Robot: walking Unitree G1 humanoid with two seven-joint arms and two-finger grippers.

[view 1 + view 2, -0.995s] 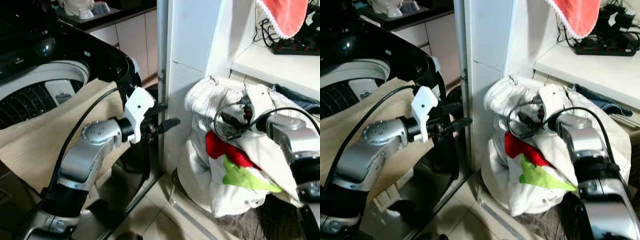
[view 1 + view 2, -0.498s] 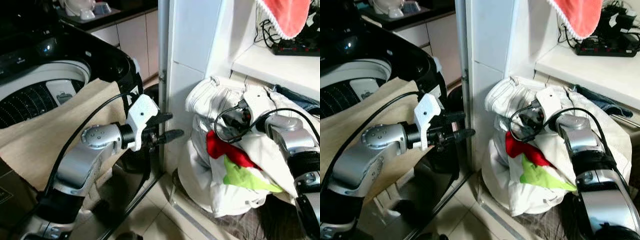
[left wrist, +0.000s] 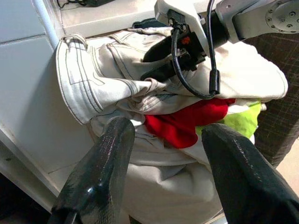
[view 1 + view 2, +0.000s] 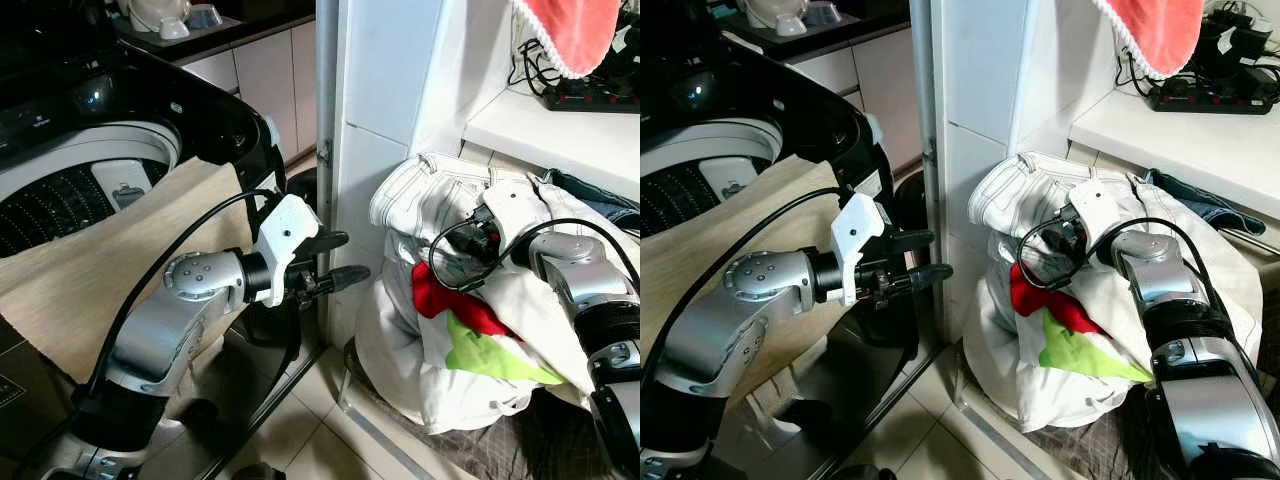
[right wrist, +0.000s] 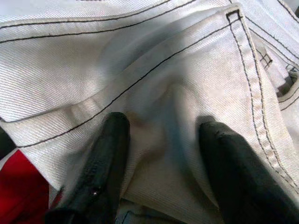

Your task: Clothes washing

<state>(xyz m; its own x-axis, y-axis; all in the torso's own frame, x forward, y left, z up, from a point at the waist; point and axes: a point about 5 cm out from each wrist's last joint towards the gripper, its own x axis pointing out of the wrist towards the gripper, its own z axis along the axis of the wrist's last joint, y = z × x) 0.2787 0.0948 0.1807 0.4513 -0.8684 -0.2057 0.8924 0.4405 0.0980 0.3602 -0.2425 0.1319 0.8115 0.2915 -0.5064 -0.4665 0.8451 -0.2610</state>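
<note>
The white jeans (image 4: 430, 195) are lying atop the laundry pile (image 4: 470, 370) at the frame's center right, over a red garment (image 4: 440, 295) and a green one (image 4: 490, 355). We are pressing our right gripper (image 5: 161, 140) into the denim, jaws spread. Our left gripper (image 4: 335, 258) is hovering at center, jaws released, beside the washing machine (image 4: 90, 150).

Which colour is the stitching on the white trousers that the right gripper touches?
Dark stitching on the white trousers, clearest in the right wrist view.
</note>
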